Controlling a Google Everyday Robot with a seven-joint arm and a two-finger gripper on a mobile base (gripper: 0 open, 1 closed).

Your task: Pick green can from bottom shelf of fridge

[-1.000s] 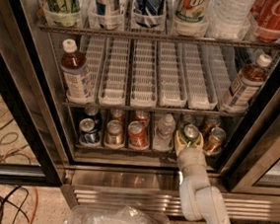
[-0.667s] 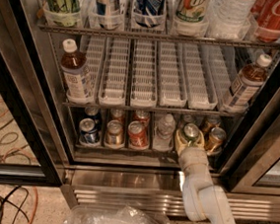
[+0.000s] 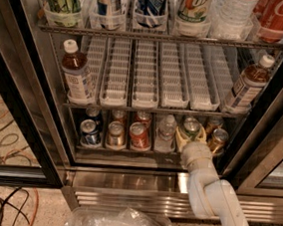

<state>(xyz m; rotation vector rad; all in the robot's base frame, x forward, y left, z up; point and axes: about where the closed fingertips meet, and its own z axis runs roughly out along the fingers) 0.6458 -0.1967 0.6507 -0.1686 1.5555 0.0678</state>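
Note:
The fridge stands open in front of me. On its bottom shelf the green can is held just above the second lane from the right, its silver top showing. My gripper reaches in from the lower right on its white arm. Its cream fingers sit on both sides of the can and are shut on it. The can is upright, lifted a little off the shelf.
On the same shelf are a blue can, a bronze can, a red can, a clear bottle and a bronze-orange can. White ribbed lanes and two tea bottles are above. A plastic bag and cables lie on the floor.
The gripper has stayed around the green can, lifting it slightly off the shelf. Nothing else has moved.

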